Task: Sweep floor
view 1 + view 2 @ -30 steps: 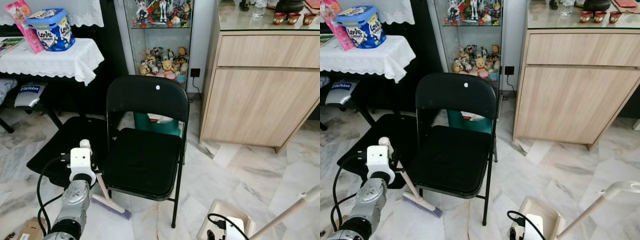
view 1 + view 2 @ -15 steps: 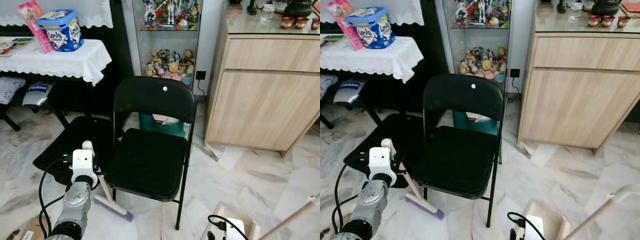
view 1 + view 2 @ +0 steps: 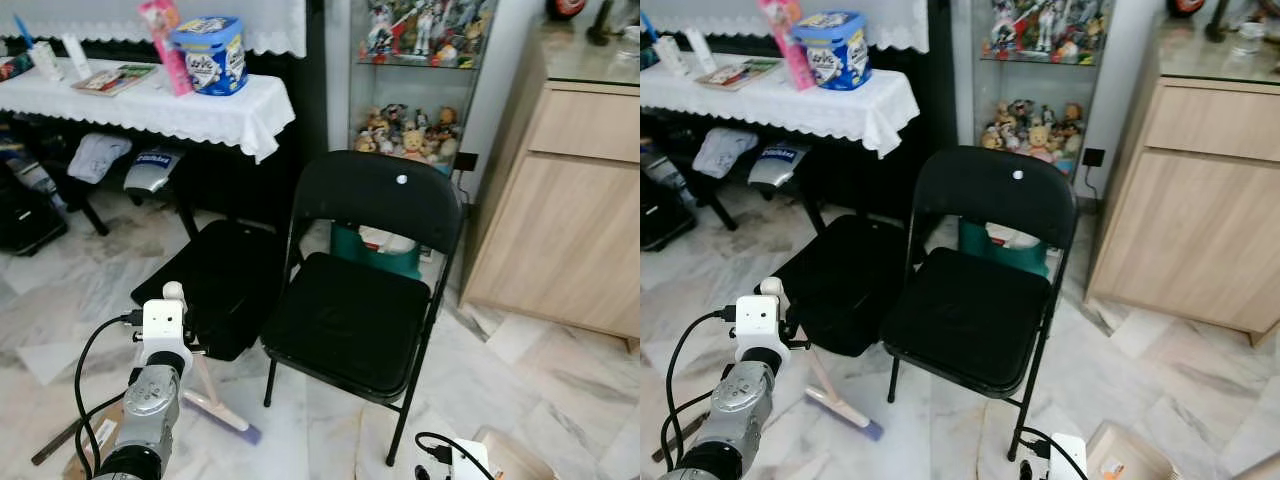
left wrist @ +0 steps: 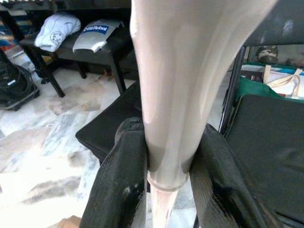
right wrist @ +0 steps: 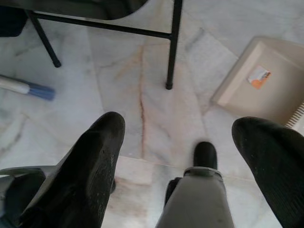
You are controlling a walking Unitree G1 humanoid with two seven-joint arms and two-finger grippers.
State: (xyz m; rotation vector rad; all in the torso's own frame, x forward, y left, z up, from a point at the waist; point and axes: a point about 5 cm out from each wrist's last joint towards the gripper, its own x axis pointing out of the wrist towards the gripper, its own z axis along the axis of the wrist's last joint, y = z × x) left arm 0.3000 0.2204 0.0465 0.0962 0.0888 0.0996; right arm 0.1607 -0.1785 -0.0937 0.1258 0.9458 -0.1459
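Broom (image 3: 215, 408) rests on marble floor (image 3: 60, 300) at lower left, its handle clamped by the left end effector (image 4: 166, 190); right end effector (image 5: 178, 142) gapes wide, holding nothing, beside the dustpan (image 5: 259, 83).

A black folding chair (image 3: 365, 290) stands on marble floor (image 3: 560, 380) beside a wooden cabinet (image 3: 570, 230).

Your broom head (image 3: 222, 417) sits on marble floor (image 3: 60, 300) just beside the black folding chair (image 3: 360, 300), whose legs (image 5: 174, 45) fence the floor beneath its seat. A black case (image 3: 215, 285) blocks the way behind. Open floor lies to the left; the dustpan (image 5: 259, 83) lies near the chair's front leg.
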